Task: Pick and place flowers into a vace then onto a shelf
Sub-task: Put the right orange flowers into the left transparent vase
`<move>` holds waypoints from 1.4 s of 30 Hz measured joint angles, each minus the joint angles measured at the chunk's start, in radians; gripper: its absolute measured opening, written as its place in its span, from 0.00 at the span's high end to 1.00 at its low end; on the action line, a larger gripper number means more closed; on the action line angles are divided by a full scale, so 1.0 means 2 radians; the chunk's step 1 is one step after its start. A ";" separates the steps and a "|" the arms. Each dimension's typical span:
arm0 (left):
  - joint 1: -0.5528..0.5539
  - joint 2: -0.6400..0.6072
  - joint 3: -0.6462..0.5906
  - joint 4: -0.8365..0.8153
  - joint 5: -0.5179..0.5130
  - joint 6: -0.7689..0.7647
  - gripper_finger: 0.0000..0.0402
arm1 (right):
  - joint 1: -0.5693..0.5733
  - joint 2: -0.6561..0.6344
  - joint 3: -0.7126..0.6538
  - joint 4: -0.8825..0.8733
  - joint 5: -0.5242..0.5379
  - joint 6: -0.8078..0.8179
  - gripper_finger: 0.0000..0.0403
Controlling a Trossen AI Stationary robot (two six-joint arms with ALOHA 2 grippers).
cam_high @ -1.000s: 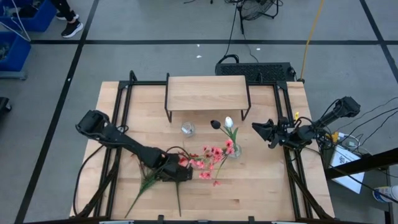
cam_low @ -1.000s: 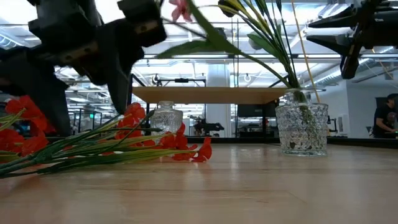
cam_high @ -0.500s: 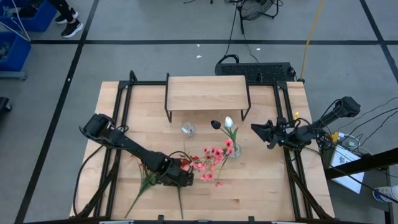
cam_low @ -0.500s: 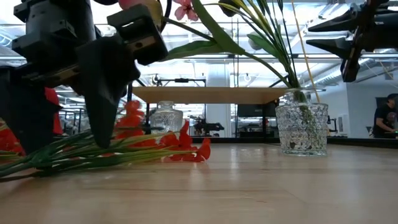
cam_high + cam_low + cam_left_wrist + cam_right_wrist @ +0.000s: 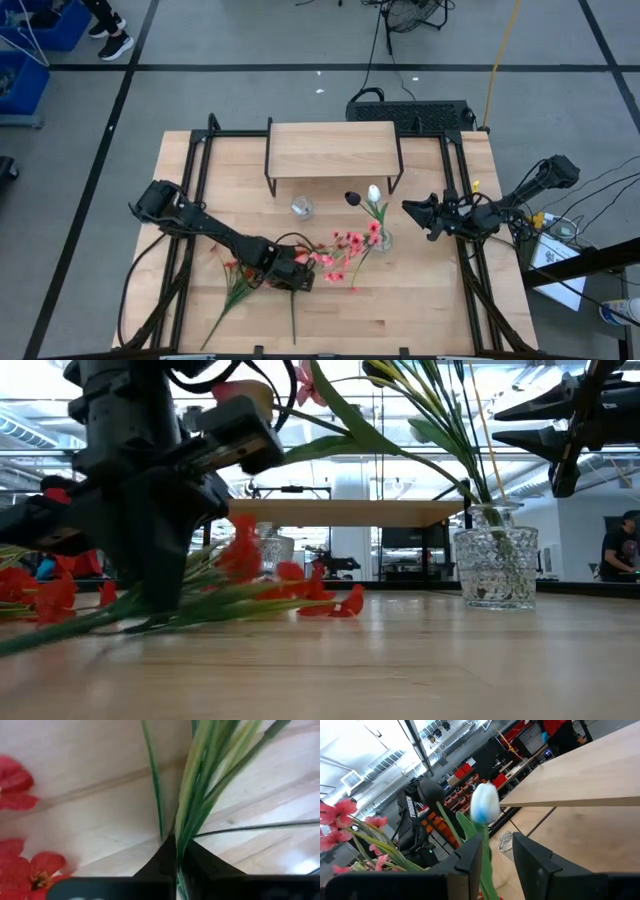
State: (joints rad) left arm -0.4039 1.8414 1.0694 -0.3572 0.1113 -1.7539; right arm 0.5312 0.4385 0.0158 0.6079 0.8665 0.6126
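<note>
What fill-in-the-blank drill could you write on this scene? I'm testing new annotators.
1. The left gripper has its jaws shut on the green ____ of the red-blossomed artificial flowers lying on the table.
2. The faceted clear glass vase already holding pink sprays and tulips stands on the ____.
3. The small raised light-wood shelf on black legs carries ____ vases.

Missing words: stems; tabletop; no
</note>
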 joint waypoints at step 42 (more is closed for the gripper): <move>0.019 -0.302 0.000 -0.240 -0.510 0.236 0.96 | -0.001 0.000 0.000 -0.044 0.079 -0.013 0.75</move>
State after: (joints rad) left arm -0.3663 1.2366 1.0698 -0.8365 -0.9096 -1.2815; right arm 0.5297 0.4389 0.0158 0.5194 1.0254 0.5865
